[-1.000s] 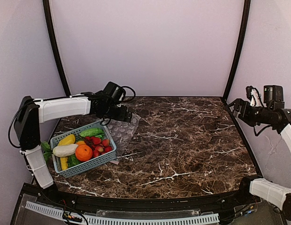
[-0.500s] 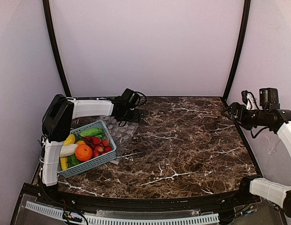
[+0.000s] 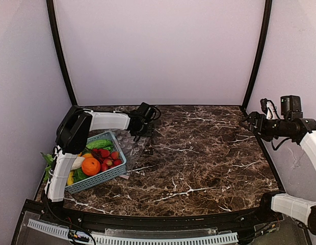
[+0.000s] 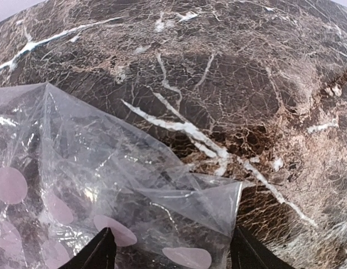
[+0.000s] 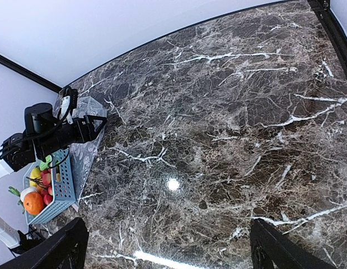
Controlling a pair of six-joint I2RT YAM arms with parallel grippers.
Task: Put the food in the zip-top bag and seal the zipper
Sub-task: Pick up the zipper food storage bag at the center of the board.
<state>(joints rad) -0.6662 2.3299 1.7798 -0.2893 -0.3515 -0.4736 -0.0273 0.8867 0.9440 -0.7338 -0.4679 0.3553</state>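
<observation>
Currently left claw (image 4: 172, 253) spread wide astride a corner of the zip-top bag (image 4: 106, 179); bag lies on table (image 3: 199, 163) just behind basket (image 3: 109, 175). Food (image 3: 90, 166) inside basket. Right claw (image 5: 168, 246) wide, well right of basket.

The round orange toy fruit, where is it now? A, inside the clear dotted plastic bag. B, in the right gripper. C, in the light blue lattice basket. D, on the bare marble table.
C: the round orange toy fruit sits inside the light blue lattice basket, within its walls.
</observation>
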